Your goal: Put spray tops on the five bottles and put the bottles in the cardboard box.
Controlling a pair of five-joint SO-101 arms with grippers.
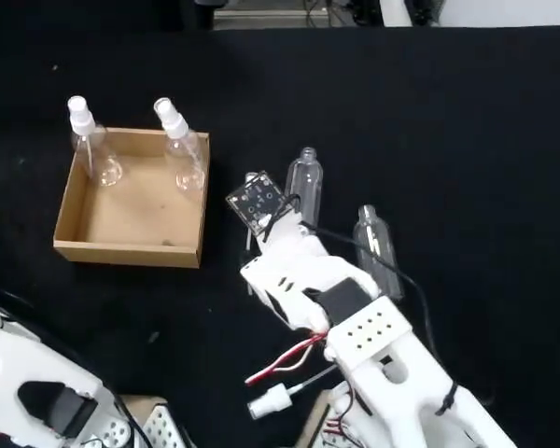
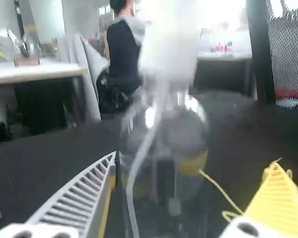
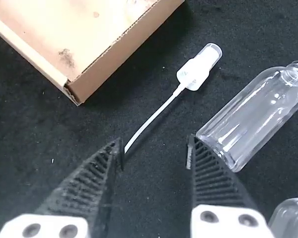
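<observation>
Right tool (image 3: pixel 154 145) released, straddling the tube of a loose white spray top (image 3: pixel 197 70) beside a clear plastic bottle (image 3: pixel 253 119). Left tool (image 2: pixel 193 163) at a blurred capped bottle (image 2: pixel 164 129); it is open.

Cardboard box (image 1: pixel 129 252) left, two topped bottles (image 1: pixel 185 154) inside; two open bottles (image 1: pixel 304 182) right of it.

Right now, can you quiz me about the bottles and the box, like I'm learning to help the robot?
1. How many things stand inside the cardboard box?
2. True or false: the right hand over the table is shut on a bottle.
3. The spray top near the right hand lies: A) on the table B) in the box C) on a bottle.

Key:
1. Two capped bottles.
2. False; it is open and holds nothing.
3. A.
</observation>
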